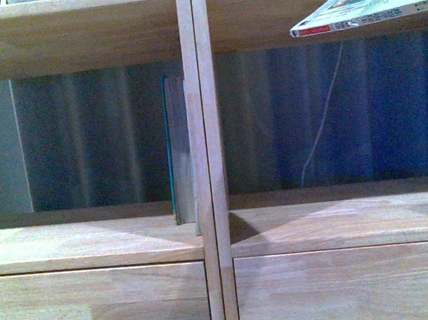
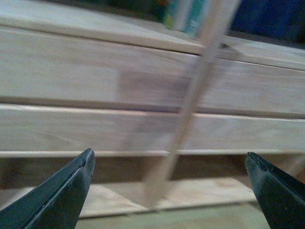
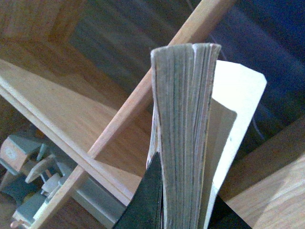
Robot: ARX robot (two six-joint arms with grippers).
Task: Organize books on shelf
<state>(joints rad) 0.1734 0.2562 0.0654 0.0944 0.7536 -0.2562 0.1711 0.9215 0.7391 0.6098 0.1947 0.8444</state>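
Note:
The light-wood shelf (image 1: pixel 206 168) fills the front view, two columns split by a central post. A teal-covered book (image 1: pixel 177 152) stands upright in the left compartment, against the post. The thin pale paperback (image 1: pixel 368 1) hangs tilted at the top right, red-white spine toward me. In the right wrist view my right gripper (image 3: pixel 183 210) is shut on that paperback (image 3: pixel 183 129), page edges facing the camera and one cover flaring away. In the left wrist view my left gripper (image 2: pixel 169 183) stands open before the blurred shelf (image 2: pixel 143 81), with nothing between its fingers (image 2: pixel 57 195).
Plain drawer fronts (image 1: pixel 99 306) run below the open compartments. A thin pale cord (image 1: pixel 322 122) hangs behind the right compartment against a dark blue backdrop. Grey-green objects (image 3: pixel 33 167) lie low beyond the shelf in the right wrist view.

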